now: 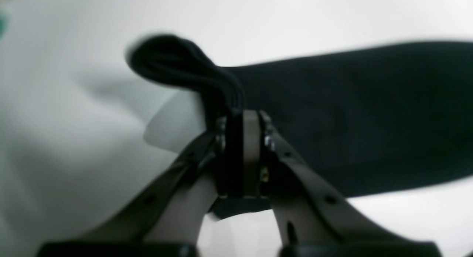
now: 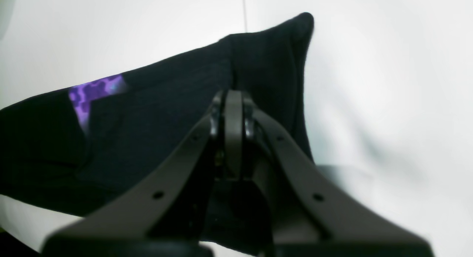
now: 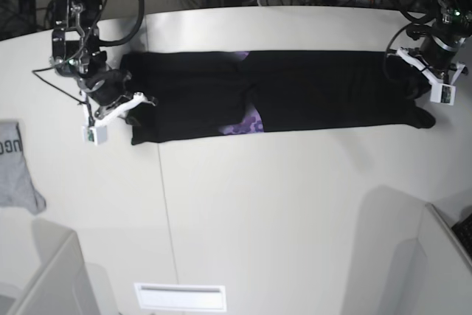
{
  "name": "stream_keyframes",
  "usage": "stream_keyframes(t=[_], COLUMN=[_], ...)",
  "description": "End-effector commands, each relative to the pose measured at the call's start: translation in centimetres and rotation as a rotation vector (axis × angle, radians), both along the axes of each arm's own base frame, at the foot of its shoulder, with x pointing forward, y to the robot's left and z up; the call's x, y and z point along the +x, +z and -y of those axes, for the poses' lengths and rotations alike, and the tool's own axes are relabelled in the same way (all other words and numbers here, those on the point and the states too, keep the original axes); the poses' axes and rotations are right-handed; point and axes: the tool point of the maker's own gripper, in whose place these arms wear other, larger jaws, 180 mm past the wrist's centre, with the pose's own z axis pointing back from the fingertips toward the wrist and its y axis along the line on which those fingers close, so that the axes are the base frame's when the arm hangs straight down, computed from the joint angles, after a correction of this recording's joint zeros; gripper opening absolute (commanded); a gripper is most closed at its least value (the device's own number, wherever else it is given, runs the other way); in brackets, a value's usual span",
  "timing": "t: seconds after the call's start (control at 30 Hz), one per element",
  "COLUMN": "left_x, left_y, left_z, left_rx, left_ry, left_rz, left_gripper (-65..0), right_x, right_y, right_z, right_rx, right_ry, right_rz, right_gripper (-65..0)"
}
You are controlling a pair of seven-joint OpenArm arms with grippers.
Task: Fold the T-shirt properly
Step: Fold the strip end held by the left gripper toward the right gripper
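Observation:
The black T-shirt [image 3: 310, 90] lies stretched into a long folded band across the far half of the white table [image 3: 280, 204], with a bit of purple print [image 3: 247, 125] showing at its front edge. My left gripper [image 1: 244, 114] is shut on a bunched end of the cloth [image 1: 173, 61], at the band's right end [image 3: 419, 97] in the base view. My right gripper [image 2: 232, 96] is shut on nothing above the other end, at the band's left end [image 3: 131, 105]. Purple print [image 2: 92, 96] peeks from a fold.
A small grey garment [image 3: 15, 164] with dark lettering lies at the table's left edge. A seam [image 3: 166, 204] runs down the tabletop. Pale bin walls stand at the bottom left [image 3: 44, 278] and bottom right [image 3: 442, 241]. Cables and equipment sit behind the table.

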Motion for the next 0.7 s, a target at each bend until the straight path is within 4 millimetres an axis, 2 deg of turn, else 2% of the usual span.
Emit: stream_keyframes(t=[0.0, 0.23, 0.57, 0.67], left_x=[0.8, 1.7, 2.2, 2.5], left_y=[1.2, -0.4, -2.5, -2.6], left_z=[0.9, 6.0, 15.2, 17.6], left_rx=[0.003, -0.079, -0.213, -0.244], left_ry=[-0.039, -0.101, -0.238, -0.276], left_rz=[0.043, 0.011, -0.049, -0.054], left_gripper=[-65.0, -65.0, -65.0, -65.0], right_x=[0.9, 0.8, 0.8, 0.8], right_y=[1.2, 1.1, 1.1, 1.1], right_z=[0.4, 0.4, 0.4, 0.4], right_rx=[-0.007, -0.008, -0.008, -0.008], right_ry=[-0.003, -0.005, -0.005, -0.005], right_rz=[0.048, 0.044, 0.044, 0.044], right_gripper=[-65.0, -65.0, -65.0, -65.0])
